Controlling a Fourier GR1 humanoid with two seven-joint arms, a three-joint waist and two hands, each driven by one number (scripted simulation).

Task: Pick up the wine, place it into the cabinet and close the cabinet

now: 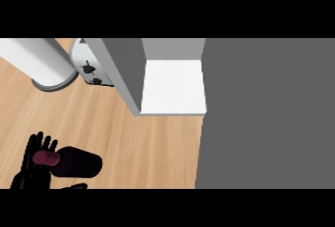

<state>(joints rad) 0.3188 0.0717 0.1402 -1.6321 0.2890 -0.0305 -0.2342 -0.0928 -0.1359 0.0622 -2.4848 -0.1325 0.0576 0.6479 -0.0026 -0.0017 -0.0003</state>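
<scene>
Wine [73,162] upright, neck toward left hand [36,155]

The dark wine bottle [73,162] stands upright on the counter; the cabinet [173,86] stands open.

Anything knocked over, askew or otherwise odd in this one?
The wine stands upright on the counter at lower left, neck against the left hand. The cabinet stands open. Nothing spilled or damaged.
</scene>
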